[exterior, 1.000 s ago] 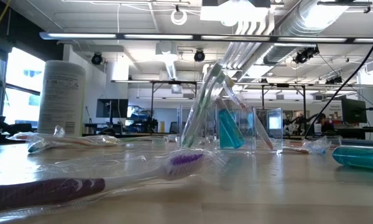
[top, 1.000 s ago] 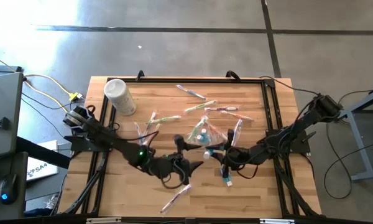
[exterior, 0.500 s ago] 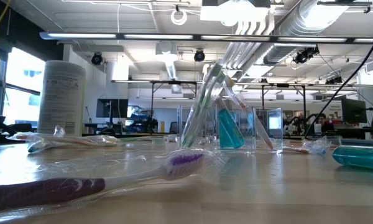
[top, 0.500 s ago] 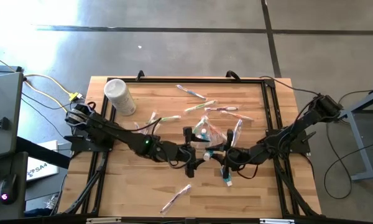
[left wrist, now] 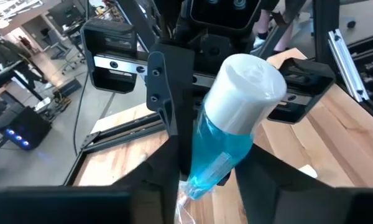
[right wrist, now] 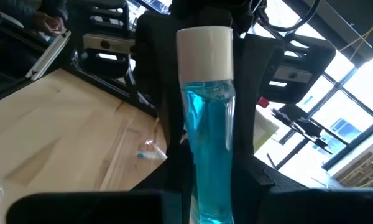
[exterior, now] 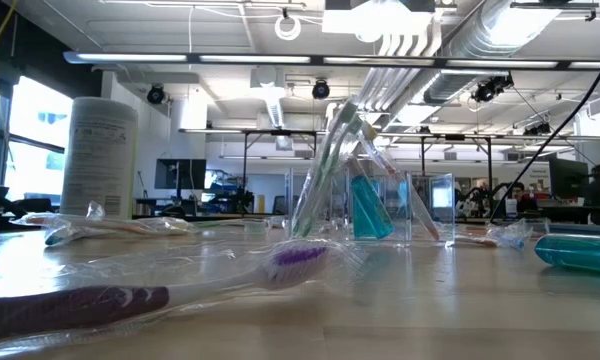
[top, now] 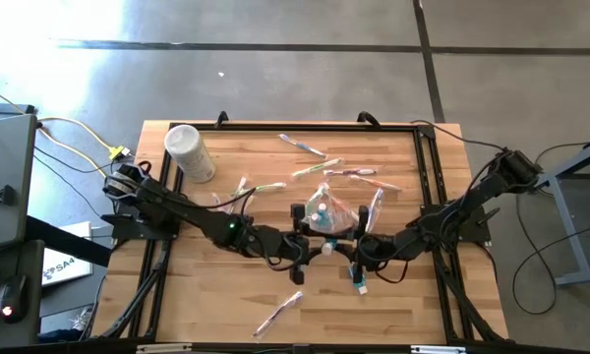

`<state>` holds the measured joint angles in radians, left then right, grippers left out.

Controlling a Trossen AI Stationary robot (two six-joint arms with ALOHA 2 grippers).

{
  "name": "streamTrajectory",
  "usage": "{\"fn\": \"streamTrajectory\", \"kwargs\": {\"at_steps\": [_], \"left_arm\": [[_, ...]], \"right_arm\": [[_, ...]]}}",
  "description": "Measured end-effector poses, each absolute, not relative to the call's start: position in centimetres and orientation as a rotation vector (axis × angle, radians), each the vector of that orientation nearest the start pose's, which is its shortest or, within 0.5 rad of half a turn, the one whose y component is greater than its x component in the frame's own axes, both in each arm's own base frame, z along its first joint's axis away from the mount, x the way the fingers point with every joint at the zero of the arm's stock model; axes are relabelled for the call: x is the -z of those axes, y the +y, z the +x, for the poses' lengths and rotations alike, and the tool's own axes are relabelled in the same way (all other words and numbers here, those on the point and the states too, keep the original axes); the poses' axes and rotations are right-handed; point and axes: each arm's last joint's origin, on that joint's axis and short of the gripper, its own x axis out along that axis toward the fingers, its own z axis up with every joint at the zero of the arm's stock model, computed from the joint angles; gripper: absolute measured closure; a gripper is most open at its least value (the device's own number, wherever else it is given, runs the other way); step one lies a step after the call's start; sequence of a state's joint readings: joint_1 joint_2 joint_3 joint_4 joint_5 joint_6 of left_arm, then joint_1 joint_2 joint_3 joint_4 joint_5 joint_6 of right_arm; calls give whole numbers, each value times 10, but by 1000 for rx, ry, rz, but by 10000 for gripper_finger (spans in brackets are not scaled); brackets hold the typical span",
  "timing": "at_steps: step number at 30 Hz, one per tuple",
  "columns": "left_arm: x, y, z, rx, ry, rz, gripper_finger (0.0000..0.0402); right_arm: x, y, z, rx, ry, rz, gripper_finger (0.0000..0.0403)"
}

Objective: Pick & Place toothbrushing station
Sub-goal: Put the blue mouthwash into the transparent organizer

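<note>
High view shows the left gripper with its fingers closing, just beside the toothbrushing station in the middle of the table, while the right gripper pinches a blue tube nearby, so I think the grab comes next and needs a gentle squeeze.

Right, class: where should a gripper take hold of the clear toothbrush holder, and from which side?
Probably the clear holder by its flat upright outer walls, low down, from the side: toothbrushes lean out of its top beside a blue tube.

white tub, wrapped toothbrushes, wooden table
</note>
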<state>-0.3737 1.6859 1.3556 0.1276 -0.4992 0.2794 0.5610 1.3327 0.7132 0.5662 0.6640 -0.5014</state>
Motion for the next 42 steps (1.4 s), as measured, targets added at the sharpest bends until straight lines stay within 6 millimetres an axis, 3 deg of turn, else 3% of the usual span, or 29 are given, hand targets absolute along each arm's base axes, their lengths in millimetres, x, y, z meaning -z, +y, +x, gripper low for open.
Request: {"fn": "streamTrajectory", "kwargs": {"at_steps": [42], "left_arm": [[-329, -134, 372, 14, 127, 385, 294]], "right_arm": [[-257, 134, 249, 90, 113, -501, 341]]}}
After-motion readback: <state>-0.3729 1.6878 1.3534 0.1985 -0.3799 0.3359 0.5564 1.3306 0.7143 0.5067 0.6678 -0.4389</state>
